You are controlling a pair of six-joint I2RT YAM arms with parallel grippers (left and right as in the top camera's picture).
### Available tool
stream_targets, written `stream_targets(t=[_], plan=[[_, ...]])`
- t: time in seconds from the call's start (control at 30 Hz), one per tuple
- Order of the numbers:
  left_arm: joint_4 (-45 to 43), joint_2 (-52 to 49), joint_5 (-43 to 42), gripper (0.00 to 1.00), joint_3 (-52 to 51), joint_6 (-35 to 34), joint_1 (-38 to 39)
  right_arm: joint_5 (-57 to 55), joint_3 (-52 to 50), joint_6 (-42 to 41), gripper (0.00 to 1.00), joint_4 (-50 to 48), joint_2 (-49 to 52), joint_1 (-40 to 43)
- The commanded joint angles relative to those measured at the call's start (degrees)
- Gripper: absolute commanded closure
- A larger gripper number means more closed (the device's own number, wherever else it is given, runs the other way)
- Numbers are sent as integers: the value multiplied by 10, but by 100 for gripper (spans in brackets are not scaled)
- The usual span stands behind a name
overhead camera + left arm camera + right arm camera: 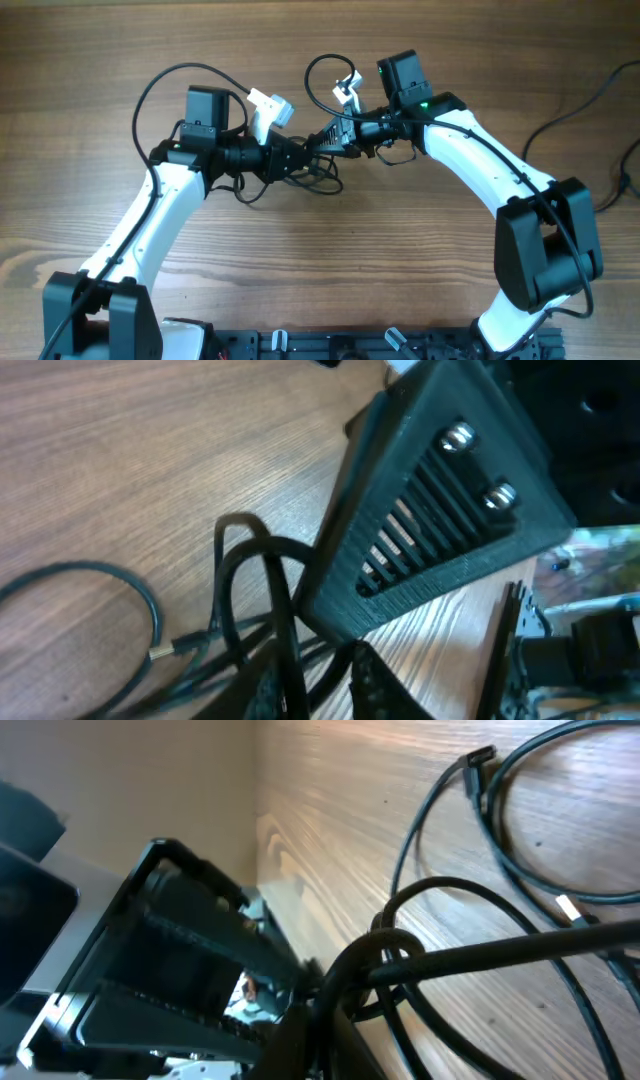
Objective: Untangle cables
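1. Left gripper (300, 160): the jaws are set narrow about one strand; a firm pinch cannot be confirmed.
2. Cables (322, 184): a knotted bundle is seen between both grippers, with loops trailing on the table (400, 275).
3. Right gripper (337, 140): it is clamped on the bundle.
4. Step judged: the bundle is being passed from the right gripper to the left. Next, the left hold should be secured and the right gripper opened and drawn away.

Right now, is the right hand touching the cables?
Touching. The right wrist view shows the right hand shut on the cables, a taut strand running out from between its fingers.
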State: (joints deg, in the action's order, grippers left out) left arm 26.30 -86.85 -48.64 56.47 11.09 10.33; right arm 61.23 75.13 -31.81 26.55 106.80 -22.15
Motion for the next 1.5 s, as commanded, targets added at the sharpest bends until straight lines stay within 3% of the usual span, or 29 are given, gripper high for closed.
stream_targets(t=[0.0,0.03,0.07,0.2,0.43,0.63,0.87,1.1,1.3,1.33,1.4,1.47], plan=[[7,-3,74,83,-3,-30,-2,23,1,6,96,-1,-3,-6],[8,-3,79,86,-3,-30,-2,25,1,12,96,-1,-3,-6],[11,-3,94,96,-3,-30,-2,34,1,22,96,-1,-3,-6],[26,-3,214,96,-3,-85,-2,53,1,45,96,9,-3,-5],[78,-3,368,96,-8,-118,-2,71,1,44,96,16,-3,23],[45,-3,367,96,-48,-118,-2,44,1,48,96,16,-3,61],[39,-3,368,96,-48,-121,-3,-127,1,47,96,42,-3,86],[37,-3,419,96,-48,-182,-20,-406,1,48,96,97,-3,86],[43,-3,414,96,-48,-251,-86,-466,1,48,96,121,-3,86],[43,-3,401,96,-48,-250,-92,-460,1,48,94,122,-3,85],[43,-3,360,96,-48,-246,-99,-408,1,49,74,130,-3,83],[43,-3,330,96,-48,-225,-98,-332,1,68,70,142,-3,77]])
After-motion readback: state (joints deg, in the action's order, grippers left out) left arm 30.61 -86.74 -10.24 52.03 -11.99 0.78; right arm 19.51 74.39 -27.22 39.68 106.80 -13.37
